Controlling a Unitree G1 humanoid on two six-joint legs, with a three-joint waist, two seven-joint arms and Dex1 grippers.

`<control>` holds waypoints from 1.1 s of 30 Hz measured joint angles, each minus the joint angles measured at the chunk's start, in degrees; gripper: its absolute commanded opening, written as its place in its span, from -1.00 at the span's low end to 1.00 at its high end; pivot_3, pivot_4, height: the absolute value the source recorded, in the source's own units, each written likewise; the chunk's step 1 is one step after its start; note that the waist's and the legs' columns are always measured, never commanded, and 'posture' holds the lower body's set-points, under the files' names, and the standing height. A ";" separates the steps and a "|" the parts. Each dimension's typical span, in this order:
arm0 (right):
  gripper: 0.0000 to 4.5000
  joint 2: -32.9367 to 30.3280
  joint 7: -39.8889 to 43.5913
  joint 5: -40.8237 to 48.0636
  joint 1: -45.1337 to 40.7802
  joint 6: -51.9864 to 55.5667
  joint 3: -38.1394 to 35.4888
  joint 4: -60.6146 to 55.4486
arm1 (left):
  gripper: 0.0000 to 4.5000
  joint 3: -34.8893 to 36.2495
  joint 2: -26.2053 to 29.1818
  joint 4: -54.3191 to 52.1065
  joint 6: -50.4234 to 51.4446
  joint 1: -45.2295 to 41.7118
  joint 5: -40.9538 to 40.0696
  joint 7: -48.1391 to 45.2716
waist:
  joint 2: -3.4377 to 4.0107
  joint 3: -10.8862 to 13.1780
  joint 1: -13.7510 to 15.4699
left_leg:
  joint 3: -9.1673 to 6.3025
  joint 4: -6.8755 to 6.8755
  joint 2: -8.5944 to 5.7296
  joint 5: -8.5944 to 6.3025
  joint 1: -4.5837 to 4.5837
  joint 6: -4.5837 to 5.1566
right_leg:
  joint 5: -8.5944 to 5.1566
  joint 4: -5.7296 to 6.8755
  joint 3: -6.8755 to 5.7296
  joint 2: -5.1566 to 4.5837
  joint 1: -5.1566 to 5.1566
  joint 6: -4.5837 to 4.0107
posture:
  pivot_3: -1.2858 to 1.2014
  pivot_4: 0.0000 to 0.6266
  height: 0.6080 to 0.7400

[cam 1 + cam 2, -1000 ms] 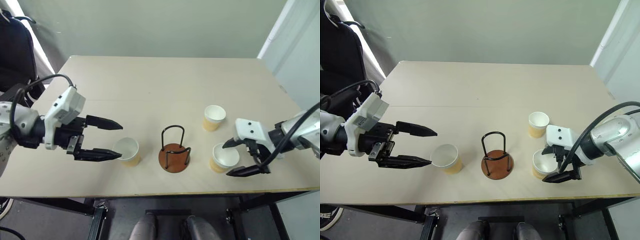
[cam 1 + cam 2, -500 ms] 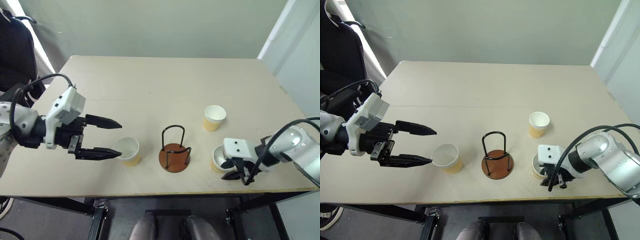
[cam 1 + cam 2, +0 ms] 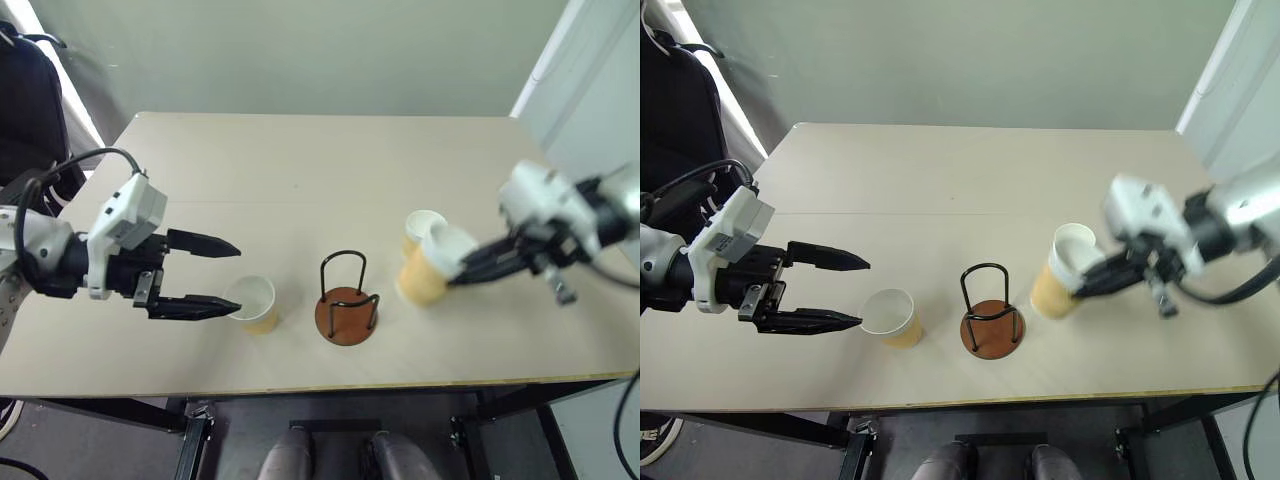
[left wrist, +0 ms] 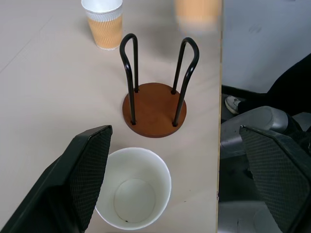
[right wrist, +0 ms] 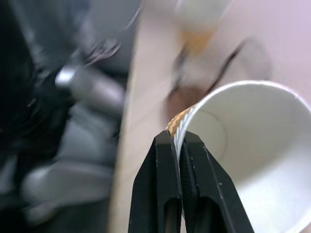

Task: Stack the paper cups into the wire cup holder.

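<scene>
The right gripper (image 5: 177, 145) is pinched onto the wall of one paper cup (image 3: 428, 268), one finger inside the rim and one outside, a hold that leaves the cup's bottom free to drop between the wire loops. That cup hangs above the surface (image 3: 300, 170), to the right of the wire cup holder (image 3: 345, 296), which stands empty. A second cup (image 4: 104, 23) stands just behind the lifted one, partly hidden by it in the head views. The left gripper (image 3: 232, 276) is spread wide beside the third cup (image 3: 254, 302), probably staged to take it next. The left wrist view shows this cup between the fingers but untouched; the right wrist view alone shows the rim pinch, though it is blurred.
</scene>
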 measured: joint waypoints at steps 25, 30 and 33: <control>-0.98 15.08 -4.33 -12.42 -2.28 -7.16 13.73 0.02 | 1.00 4.21 0.47 -2.53 2.44 3.08 -1.89 2.30 | 0.05 0.03 0.10 | 0.01 0.01 0.26 -0.04 -0.08 -0.12 | 0.13 0.11 -0.15 0.15 -0.16 -0.45 | 0.03 -0.52 1.00; -0.81 15.85 -4.68 -12.64 -1.57 -6.82 13.98 -0.51 | 1.00 4.21 0.51 -2.57 2.44 3.21 -2.05 2.44 | 0.05 0.03 0.10 | 0.01 0.01 0.27 -0.04 -0.07 -0.13 | 0.15 0.12 -0.15 0.15 -0.16 -0.50 | 0.03 -0.52 1.00; -0.43 15.85 -4.81 -13.20 -1.31 -6.78 13.99 -0.65 | 1.00 4.20 0.59 -2.57 2.43 3.20 -2.15 2.47 | 0.05 0.03 0.10 | 0.01 0.01 0.28 -0.05 -0.06 -0.14 | 0.14 0.11 -0.15 0.16 -0.16 -0.52 | 0.03 -0.52 1.00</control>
